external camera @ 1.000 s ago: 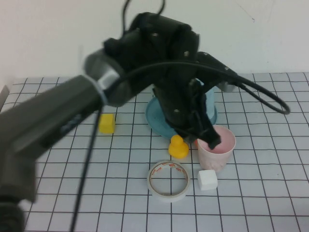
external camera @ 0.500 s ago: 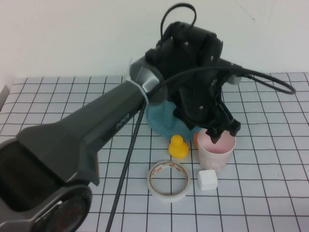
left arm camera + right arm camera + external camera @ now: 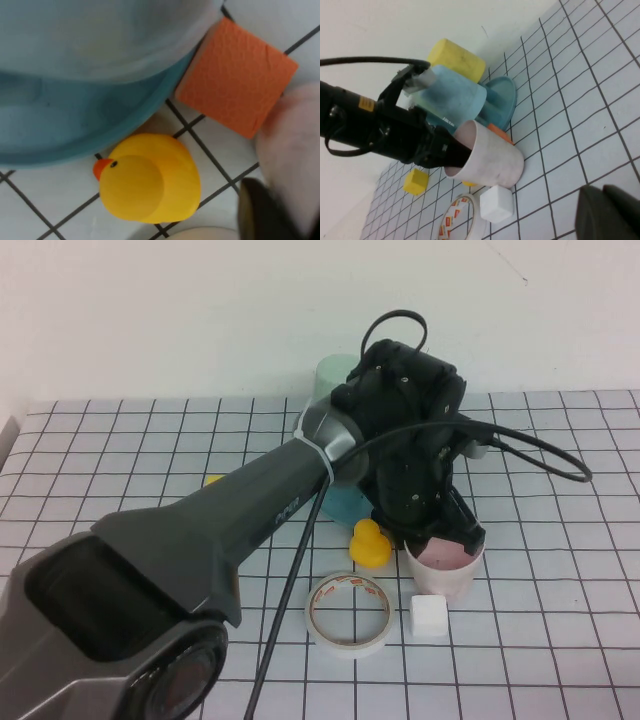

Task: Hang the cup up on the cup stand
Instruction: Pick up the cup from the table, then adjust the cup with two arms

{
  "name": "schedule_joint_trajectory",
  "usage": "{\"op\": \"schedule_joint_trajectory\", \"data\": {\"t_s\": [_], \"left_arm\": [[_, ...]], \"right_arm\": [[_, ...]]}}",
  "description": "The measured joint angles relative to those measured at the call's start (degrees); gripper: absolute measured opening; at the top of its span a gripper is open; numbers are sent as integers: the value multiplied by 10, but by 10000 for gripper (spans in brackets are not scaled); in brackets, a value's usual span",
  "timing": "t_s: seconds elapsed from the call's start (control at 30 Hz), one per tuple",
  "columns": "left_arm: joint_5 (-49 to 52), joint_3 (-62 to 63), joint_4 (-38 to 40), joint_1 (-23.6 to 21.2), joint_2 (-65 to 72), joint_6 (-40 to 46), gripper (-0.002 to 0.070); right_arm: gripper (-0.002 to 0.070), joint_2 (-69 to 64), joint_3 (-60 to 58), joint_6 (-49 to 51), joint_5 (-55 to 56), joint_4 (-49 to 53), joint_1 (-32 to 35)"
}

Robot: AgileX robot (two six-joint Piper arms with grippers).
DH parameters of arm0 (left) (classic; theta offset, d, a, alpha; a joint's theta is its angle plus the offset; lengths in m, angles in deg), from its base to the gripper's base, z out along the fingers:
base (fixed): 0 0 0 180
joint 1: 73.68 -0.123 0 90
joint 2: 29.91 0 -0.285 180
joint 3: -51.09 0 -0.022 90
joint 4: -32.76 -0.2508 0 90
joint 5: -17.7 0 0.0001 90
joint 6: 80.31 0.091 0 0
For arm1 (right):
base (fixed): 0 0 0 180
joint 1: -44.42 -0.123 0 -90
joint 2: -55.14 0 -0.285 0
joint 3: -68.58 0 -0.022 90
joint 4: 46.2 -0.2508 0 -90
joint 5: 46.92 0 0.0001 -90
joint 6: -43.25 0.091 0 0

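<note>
Bright, even light with soft shadows. Left arm [image 3: 150, 570] near the camera blurs. Close duck [image 3: 147, 177] looks soft.

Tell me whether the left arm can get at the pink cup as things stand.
Probably yes: the left gripper is already at the pink cup's rim, reaching into its mouth, nothing between them. The right gripper hangs off to the side.

Cup and cup stand on the gridded desk
Pale pink cup [image 3: 444, 566]: upright, mouth up. Teal cup stand [image 3: 501, 102]: round base just behind it, carrying inverted cups.
</note>
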Motion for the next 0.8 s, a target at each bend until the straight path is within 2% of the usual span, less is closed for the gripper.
{"op": "schedule_joint_trajectory", "data": {"t_s": [0.07, 0.13, 0.3, 0.43, 0.63, 0.8], "left_arm": [[0, 6, 6, 0, -2, 4, 53], [0, 11, 22, 0, -7, 13, 26], [0, 10, 56, 0, -50, 58, 6], [0, -25, 55, 0, -117, 91, 6], [0, -154, 39, 0, -257, 118, 6], [-73, -336, 42, 0, -403, 116, 6]], "right_arm": [[-1, 0, 0, 0, 0, 0, 0], [-1, 0, 0, -4, 0, 0, 0], [-1, 0, 0, -14, 0, -3, 0], [-1, 0, 0, -16, 0, -3, 0], [-1, 0, 0, -24, 1, -3, 0], [-1, 0, 0, -40, 18, -3, 0]]}}
